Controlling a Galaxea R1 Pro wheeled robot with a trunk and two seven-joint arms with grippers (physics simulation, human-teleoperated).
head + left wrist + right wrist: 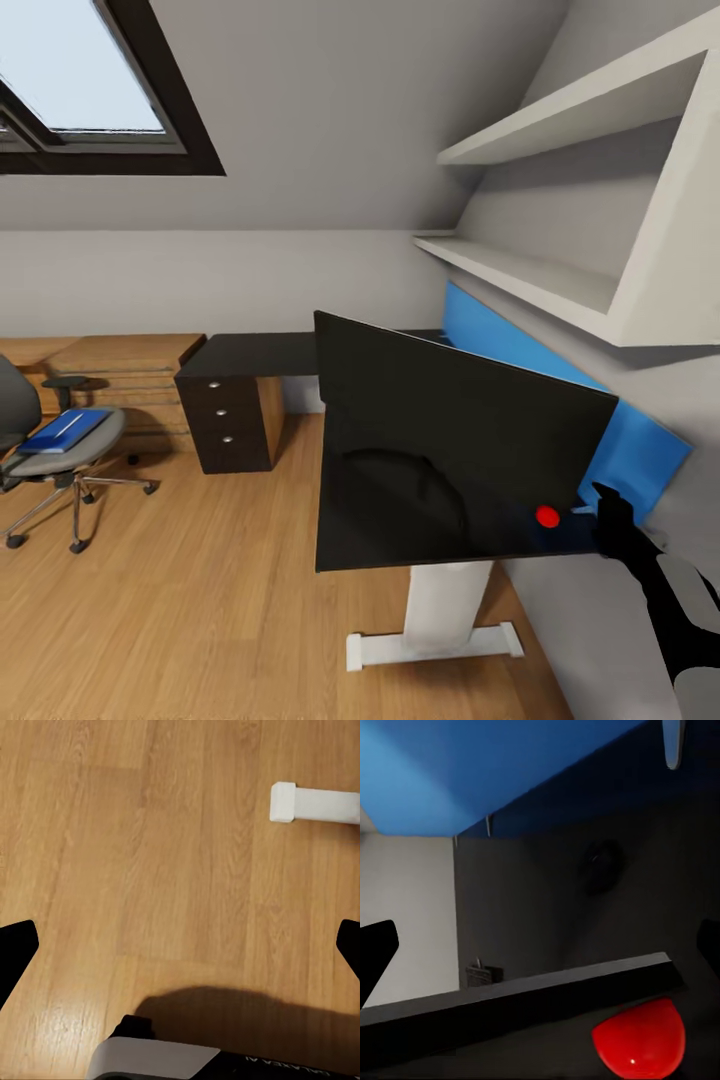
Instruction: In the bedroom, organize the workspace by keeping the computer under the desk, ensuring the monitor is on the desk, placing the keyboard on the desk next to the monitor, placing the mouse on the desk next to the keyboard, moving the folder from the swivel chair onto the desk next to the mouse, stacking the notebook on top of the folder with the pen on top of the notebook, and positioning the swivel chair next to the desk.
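With the right gripper (612,515) spread wide by the red object at the corner of the monitor (450,450) (which stands tilted on the desk (255,352)), a nudge could topple it; the left gripper (180,945) hangs open over the floor (150,855).

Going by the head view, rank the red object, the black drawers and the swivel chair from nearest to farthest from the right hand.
1. Red object: just beside the right hand, on the desk in front of the monitor's lower corner.
2. Black drawers: mid-room, under the desk's far end.
3. Swivel chair: far left, holding the blue folder.
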